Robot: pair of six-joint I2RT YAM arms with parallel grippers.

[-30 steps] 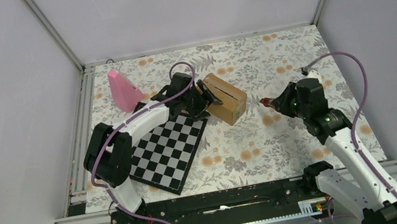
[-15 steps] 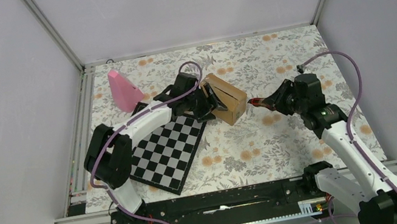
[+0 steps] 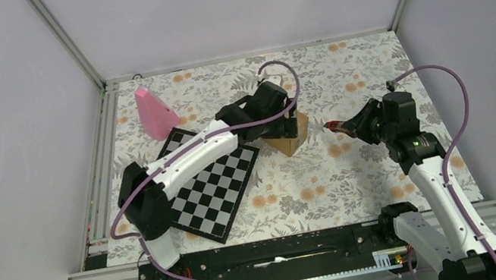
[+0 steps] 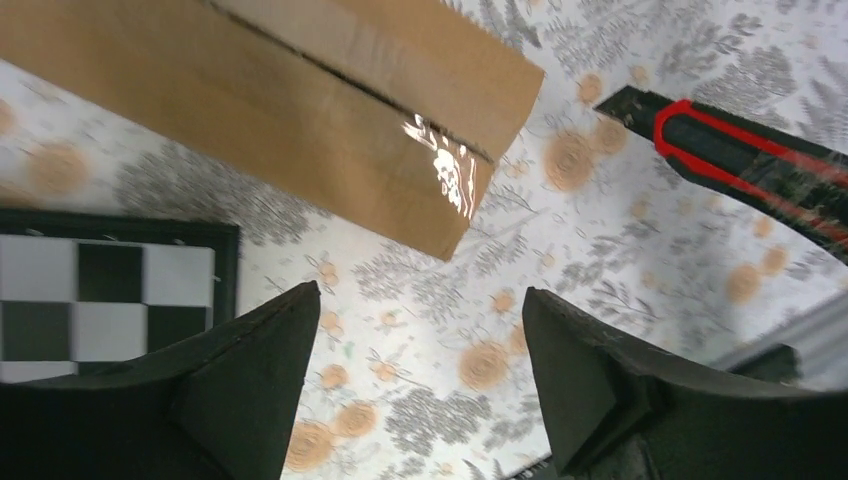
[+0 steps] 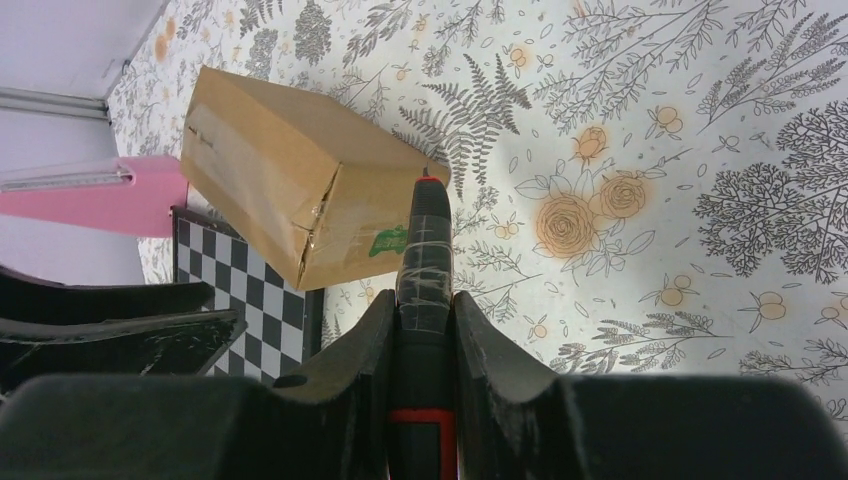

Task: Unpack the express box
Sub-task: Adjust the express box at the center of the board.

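My left gripper (image 4: 415, 300) hangs over the small brown cardboard express box (image 4: 300, 80), jaws spread wide with only floral tablecloth (image 4: 440, 380) between them; the box sits just past my left fingertips (image 4: 270, 350), not touched as far as I can see; so it's unrestrained. My right gripper (image 5: 422, 300) is clamped tight on a black-and-red utility knife (image 5: 425, 230), handle running straight out between the fingers; the tip is aimed at the box end with the green mark, close to it but apart, judging by the overhead and left wrist views.

Risks as I read them:
- the box is loose; if the blade pushes before my left closes on it, it slides or spins away from the knife instead of getting cut; its corner nearest my left arm lies right by the black-and-white chessboard mat (image 3: 211, 189), so it could ride up on that edge and tip;
- the seam faces my left gripper; a cut along it heads toward my own left fingers; collision or a nicked finger if I don't sequence the two;
- the knife handle is slim; side load at the tip could twist it in the jaws and walk the cut off the seam;
- too deep a stab goes through the card into whatever's inside; I can't see the contents.
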